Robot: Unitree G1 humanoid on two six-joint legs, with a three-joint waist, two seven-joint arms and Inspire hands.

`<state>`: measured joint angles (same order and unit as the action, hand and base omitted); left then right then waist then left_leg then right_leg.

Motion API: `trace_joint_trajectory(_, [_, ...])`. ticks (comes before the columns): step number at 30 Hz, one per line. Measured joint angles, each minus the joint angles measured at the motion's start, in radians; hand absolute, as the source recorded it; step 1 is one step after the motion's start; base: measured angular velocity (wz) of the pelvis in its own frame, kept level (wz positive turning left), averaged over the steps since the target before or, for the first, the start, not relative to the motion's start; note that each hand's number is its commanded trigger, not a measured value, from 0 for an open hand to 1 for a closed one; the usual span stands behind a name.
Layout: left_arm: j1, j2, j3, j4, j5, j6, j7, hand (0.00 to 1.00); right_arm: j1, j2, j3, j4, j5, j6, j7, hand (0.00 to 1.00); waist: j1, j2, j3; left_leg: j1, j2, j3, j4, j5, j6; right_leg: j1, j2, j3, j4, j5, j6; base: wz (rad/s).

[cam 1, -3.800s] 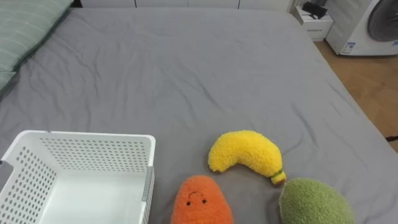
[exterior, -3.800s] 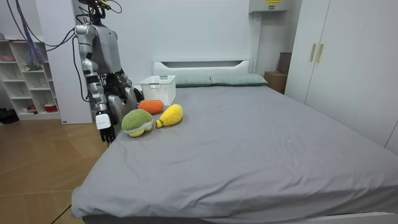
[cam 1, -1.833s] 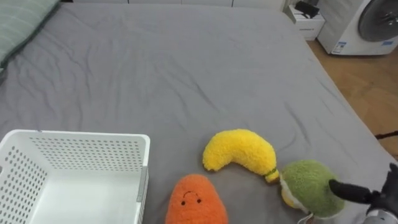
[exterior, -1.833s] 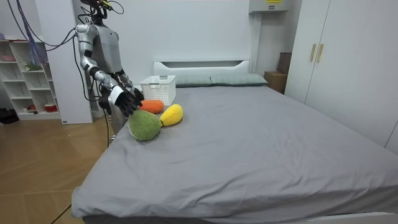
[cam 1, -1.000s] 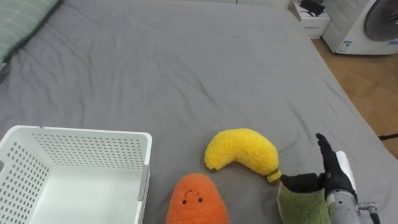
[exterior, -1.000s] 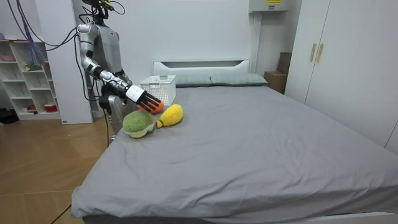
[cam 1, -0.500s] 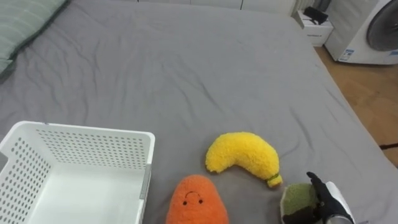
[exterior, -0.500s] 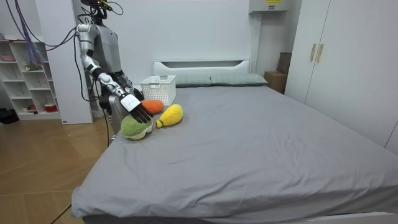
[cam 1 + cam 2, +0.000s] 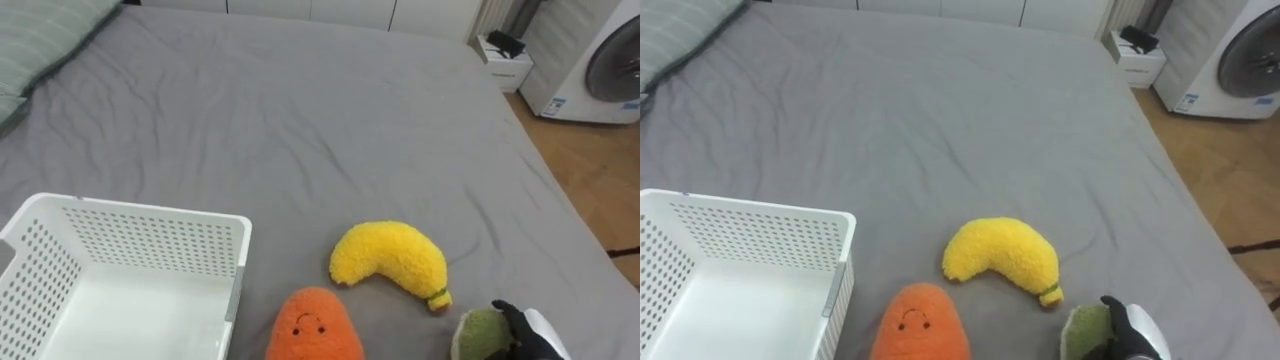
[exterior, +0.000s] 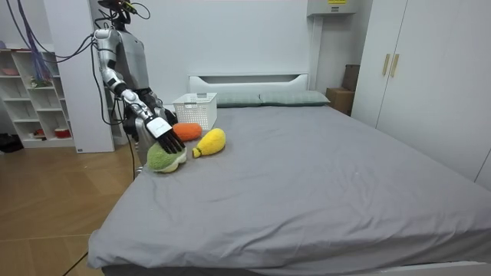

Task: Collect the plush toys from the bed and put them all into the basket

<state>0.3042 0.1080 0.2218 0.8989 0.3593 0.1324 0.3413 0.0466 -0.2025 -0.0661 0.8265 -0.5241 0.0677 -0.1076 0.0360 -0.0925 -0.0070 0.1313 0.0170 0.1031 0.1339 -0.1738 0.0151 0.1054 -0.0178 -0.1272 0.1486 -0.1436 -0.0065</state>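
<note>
Three plush toys lie near the grey bed's (image 9: 300, 120) near edge: a yellow banana (image 9: 390, 258), an orange carrot with a face (image 9: 312, 325) and a green round toy (image 9: 478, 332) at the lower right. My right hand (image 9: 525, 330) rests on the green toy with fingers stretched out straight; the room view shows that hand (image 10: 163, 130) reaching down onto the toy (image 10: 161, 158). A white perforated basket (image 9: 150, 212) stands to the carrot's left, with nothing visible inside. My left hand (image 10: 150, 100) stays by my waist. I stand at the bed's side.
A striped green pillow (image 9: 40, 40) lies at the far left of the bed. Past the bed's right edge are wooden floor (image 9: 590, 160), a washing machine (image 9: 600, 55) and a small white stand (image 9: 505, 45). Most of the bed beyond the toys is bare sheet.
My right hand rose from my side and came onto the green toy, which shifted a little. In the last second the hand sank lower in view. The camera tilted slightly.
</note>
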Motion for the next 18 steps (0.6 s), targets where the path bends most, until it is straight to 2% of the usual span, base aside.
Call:
trace_joint_trajectory(9, [-0.003,0.002,-0.008,-0.001,0.0,0.013,0.0,0.0,-0.009,-0.005,-0.007,0.013,-0.037,0.044,-0.013,1.0,0.0,0.0,0.0008,-0.001,0.0,0.0,0.0,0.0,-0.001,-0.001,0.0,0.0,0.001,-0.004,-0.001,0.0])
trace_joint_trajectory(18, [-0.006,0.002,-0.01,0.001,-0.007,0.012,-0.001,0.0,-0.008,-0.004,0.003,0.012,-0.042,0.043,-0.003,1.0,0.004,-0.002,0.0025,0.002,-0.005,-0.001,-0.001,0.0,-0.001,-0.001,0.001,-0.001,0.002,-0.003,-0.001,0.0])
